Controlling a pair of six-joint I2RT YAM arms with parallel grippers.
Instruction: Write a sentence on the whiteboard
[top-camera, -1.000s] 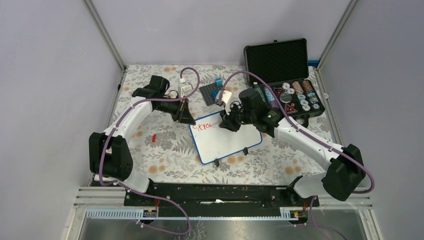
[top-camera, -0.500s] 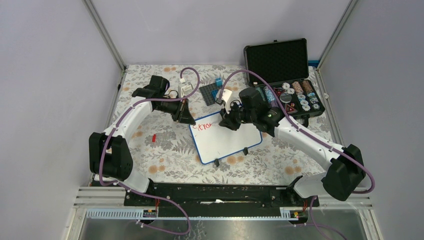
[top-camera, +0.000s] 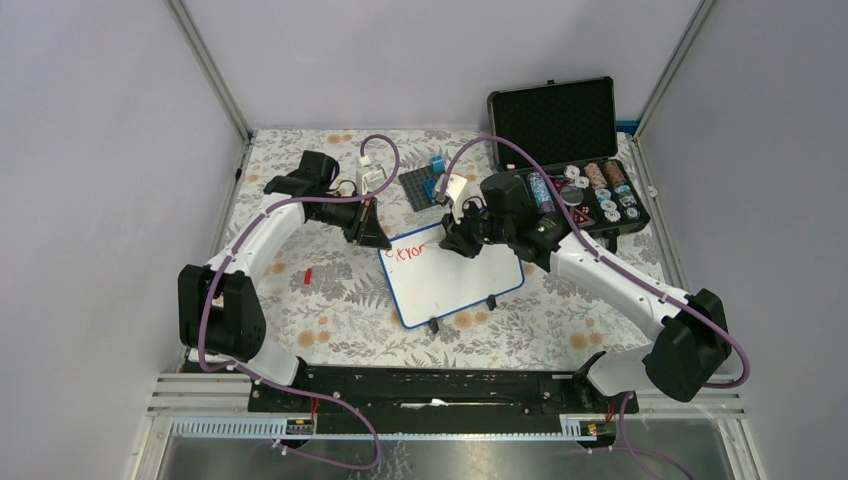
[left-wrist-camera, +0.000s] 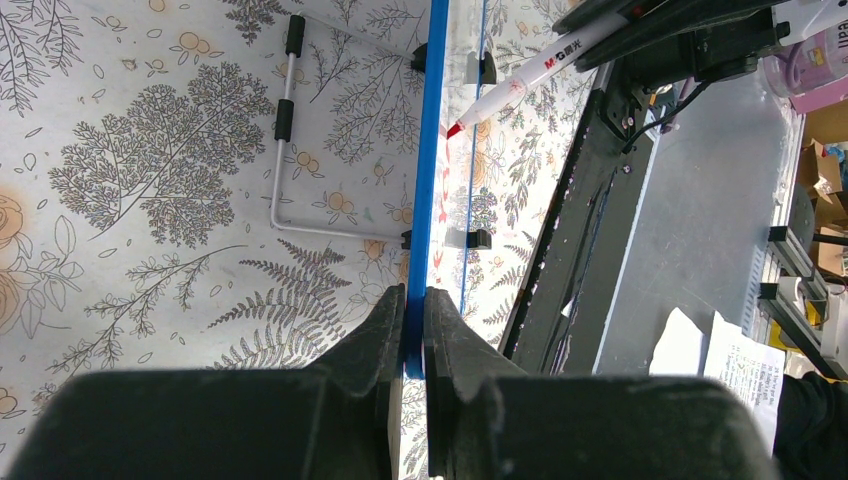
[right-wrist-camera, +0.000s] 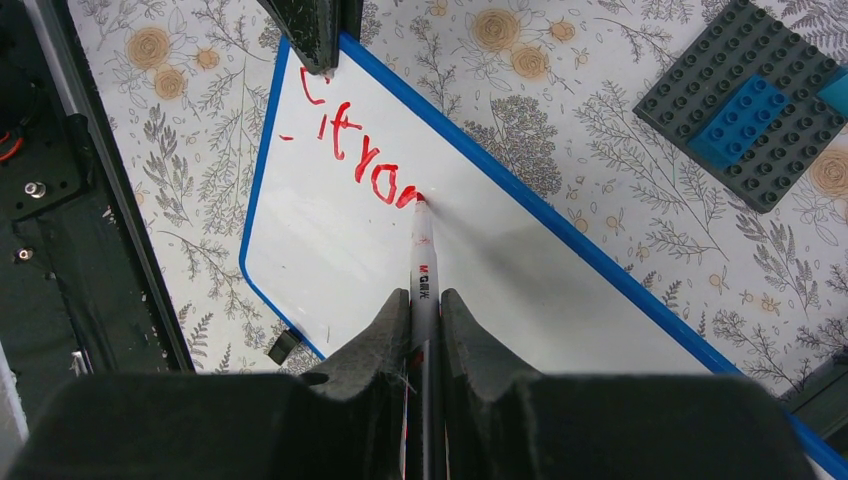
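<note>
The whiteboard (top-camera: 455, 280) lies tilted on the floral table, blue-rimmed, with red letters (right-wrist-camera: 352, 160) near its far left corner. My left gripper (top-camera: 372, 238) is shut on that corner's blue rim (left-wrist-camera: 425, 150), fingers (left-wrist-camera: 385, 320) on either side of the edge. My right gripper (right-wrist-camera: 426, 298) is shut on a white marker (right-wrist-camera: 421, 250). The marker's red tip touches the board at the end of the red letters. From the left wrist view the marker (left-wrist-camera: 540, 70) slants down onto the board's face. In the top view the right gripper (top-camera: 458, 245) hovers over the board's far edge.
An open black case (top-camera: 575, 150) with small round items stands at the back right. A grey studded plate with blue bricks (right-wrist-camera: 745, 100) lies just beyond the board. A small red piece (top-camera: 308, 275) lies left of the board. The arms' black base rail (top-camera: 430, 385) runs along the near edge.
The right gripper and marker have crept to the right along the board's far edge, and the red writing has grown a little. The left gripper has stayed put.
</note>
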